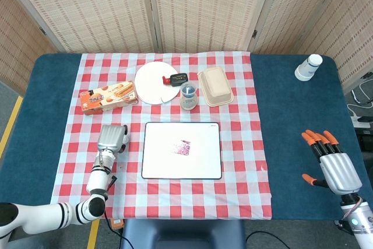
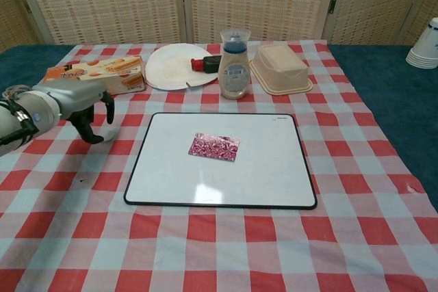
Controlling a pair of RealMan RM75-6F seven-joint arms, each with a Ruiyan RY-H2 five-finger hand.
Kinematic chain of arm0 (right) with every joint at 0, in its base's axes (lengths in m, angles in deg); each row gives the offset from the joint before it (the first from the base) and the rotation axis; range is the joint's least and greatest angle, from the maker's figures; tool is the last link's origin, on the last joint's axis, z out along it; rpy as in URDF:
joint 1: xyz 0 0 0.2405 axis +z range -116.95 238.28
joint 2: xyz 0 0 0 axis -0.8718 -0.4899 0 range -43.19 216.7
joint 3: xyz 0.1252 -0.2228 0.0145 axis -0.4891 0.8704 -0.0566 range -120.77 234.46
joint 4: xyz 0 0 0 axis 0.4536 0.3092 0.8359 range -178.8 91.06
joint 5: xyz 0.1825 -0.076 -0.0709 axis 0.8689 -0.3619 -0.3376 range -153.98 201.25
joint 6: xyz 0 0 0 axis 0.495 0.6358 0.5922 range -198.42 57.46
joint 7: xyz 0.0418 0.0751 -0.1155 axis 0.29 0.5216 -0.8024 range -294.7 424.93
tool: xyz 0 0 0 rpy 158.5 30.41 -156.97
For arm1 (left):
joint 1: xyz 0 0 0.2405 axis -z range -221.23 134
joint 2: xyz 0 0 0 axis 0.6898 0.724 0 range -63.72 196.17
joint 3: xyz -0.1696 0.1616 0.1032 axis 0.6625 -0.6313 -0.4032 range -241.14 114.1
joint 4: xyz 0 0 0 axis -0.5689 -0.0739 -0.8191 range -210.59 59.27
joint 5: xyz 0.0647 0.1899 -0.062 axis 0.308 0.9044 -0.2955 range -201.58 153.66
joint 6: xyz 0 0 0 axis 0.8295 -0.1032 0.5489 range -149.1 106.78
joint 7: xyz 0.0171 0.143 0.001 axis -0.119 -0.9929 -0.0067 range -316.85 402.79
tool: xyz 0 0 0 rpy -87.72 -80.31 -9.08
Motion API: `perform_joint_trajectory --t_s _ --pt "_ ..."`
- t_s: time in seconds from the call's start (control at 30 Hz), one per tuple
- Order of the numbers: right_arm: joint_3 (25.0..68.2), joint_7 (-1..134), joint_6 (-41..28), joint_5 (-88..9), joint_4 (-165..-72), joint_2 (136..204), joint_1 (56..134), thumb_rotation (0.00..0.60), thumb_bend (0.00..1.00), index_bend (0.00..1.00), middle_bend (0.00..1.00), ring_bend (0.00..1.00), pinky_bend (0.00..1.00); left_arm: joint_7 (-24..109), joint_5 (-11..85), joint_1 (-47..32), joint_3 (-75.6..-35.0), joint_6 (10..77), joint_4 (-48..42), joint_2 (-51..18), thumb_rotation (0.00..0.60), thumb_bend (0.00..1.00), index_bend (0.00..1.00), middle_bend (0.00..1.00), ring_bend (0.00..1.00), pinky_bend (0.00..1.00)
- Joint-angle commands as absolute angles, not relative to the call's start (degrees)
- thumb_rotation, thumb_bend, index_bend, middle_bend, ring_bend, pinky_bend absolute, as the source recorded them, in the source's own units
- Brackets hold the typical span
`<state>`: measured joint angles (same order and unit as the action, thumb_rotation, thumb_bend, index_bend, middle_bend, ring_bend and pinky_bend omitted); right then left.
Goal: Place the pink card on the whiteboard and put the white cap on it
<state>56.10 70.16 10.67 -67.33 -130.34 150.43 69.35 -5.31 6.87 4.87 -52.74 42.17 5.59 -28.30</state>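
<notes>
Chest view: pink card [image 2: 214, 146] flat mid-whiteboard [image 2: 274, 169]; left hand [image 2: 82, 109], fingers curled down over the spot left of the board where the white cap should lie, grip undeterminable; right hand [image 1: 332, 164] spread, empty, well apart.

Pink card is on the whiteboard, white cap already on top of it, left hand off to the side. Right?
No. The pink card lies on the whiteboard bare; the chest view shows no cap on it. The left hand is off to the side.
</notes>
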Motion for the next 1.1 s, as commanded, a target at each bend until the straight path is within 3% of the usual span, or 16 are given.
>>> perform_joint_trajectory --t_s 0.03,1.1 --pt "56.1 70.2 10.6 -67.3 -130.3 150.4 69.4 0.6 0.0 0.08 0.04 0.0 0.0 -4.6 7.0 4.9 -52.9 41.3 3.7 -29.4 0.6 0.29 0.42 1.0 1.0 1.0" --pt "56.0 70.1 10.4 -66.9 -130.4 150.4 69.5 0.6 0.0 0.08 0.04 0.0 0.0 -5.3 4.8 5.4 -52.2 39.0 -0.6 -31.2 0.6 0.31 0.44 1.0 1.0 1.0"
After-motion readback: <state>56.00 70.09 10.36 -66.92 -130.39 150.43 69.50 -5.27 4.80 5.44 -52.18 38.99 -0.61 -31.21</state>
